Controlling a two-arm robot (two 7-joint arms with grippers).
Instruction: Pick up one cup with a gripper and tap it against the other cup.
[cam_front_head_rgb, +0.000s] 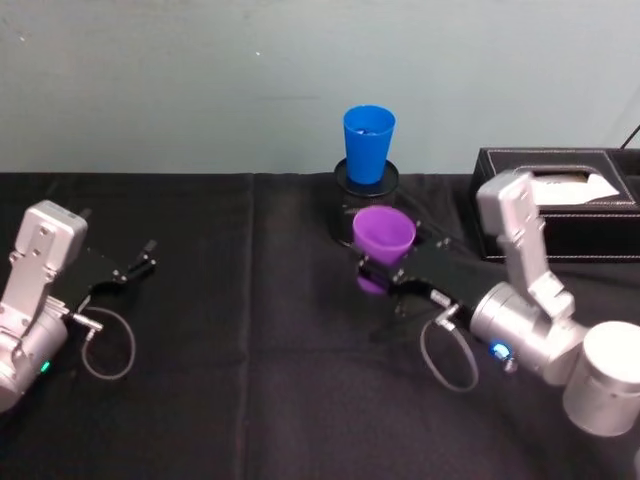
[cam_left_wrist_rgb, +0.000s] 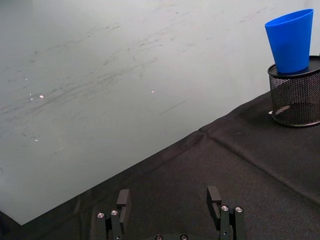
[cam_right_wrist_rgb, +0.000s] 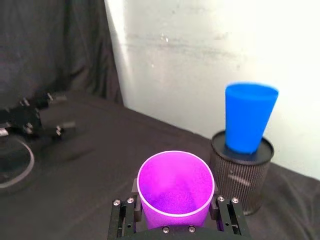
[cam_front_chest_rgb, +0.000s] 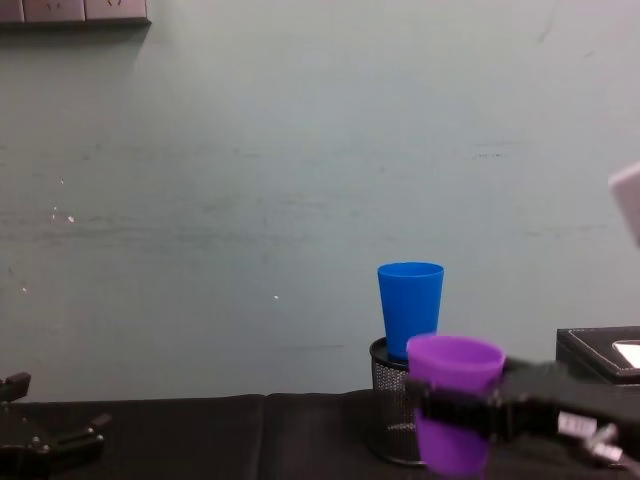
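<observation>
While our right gripper (cam_front_head_rgb: 372, 276) reaches forward over the black cloth (cam_front_head_rgb: 250, 350), its two flat fingers (cam_right_wrist_rgb: 123, 214) are closed against opposite sides of the purple cup (cam_front_head_rgb: 384, 236). They grip it by its wall, and the open mouth faces up. In the right wrist view the purple rim sits right between the finger bases, and we see no gap between pad and plastic. The cup's base is clear of the cloth.

Just beyond the fingertips stands the black mesh pen holder (cam_front_head_rgb: 347, 180). The blue cup (cam_front_head_rgb: 368, 143) is upright on top of it, higher than the purple rim. The two cups are near each other but apart, with the pen holder showing between them in the right wrist view. Off to the gripper's outer side, behind the arm's elbow, rests a black tissue box (cam_front_head_rgb: 560, 205).

Well away across the cloth, our left gripper (cam_front_head_rgb: 140, 264) lies low with its fingers (cam_left_wrist_rgb: 123, 196) spread wide and holding nothing.
</observation>
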